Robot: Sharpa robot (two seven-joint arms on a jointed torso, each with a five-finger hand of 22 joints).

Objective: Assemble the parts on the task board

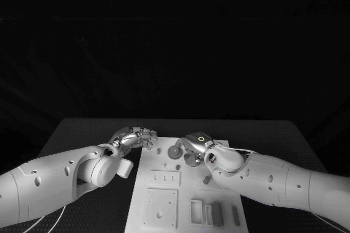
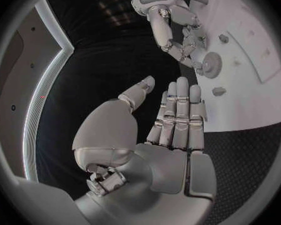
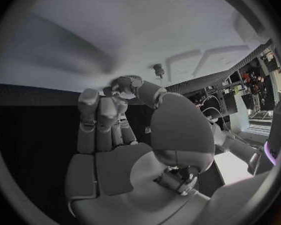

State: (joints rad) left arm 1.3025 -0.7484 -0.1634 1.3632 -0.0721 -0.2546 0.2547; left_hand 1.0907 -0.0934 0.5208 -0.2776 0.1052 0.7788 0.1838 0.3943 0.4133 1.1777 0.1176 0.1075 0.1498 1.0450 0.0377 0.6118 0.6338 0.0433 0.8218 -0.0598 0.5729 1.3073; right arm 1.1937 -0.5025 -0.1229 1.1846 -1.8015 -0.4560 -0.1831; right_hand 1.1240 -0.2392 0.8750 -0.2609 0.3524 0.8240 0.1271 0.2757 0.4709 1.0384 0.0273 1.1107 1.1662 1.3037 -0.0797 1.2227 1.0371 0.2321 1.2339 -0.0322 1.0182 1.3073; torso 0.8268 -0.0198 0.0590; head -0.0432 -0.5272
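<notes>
Right hand (image 1: 195, 148) sits in the middle of the head view, over the far end of the task board (image 1: 164, 213), fingers curled down beside a round toothed gear (image 1: 176, 152). Left wrist view shows my fingertips (image 2: 192, 52) beside that gear (image 2: 212, 64), which lies on the board, so I don't call it held. Right wrist view has the fingers (image 3: 98, 116) bunched together with a small peg (image 3: 158, 70) standing on the white board beyond them.

Left hand (image 1: 135, 137) hovers left of centre, just off the board's far left corner, fingers straight and together, holding nothing. Left wrist view confirms: flat palm (image 2: 168, 150), nothing in it.

Further out toward the bottom of the head view: a small dark part (image 1: 206, 180) mid-board, square recessed plates (image 1: 161, 207) lower left, and upright grey blocks (image 1: 216, 213) in slots at lower centre.

Risks as I judge them:
- gear is not gripped, it could shift if I push sideways
- my own hand blocks the head camera, so I can't tell whether the bore lines up with its post; a blind press could jam it
- left hand is near enough to bump the board's edge if it drifts in
</notes>
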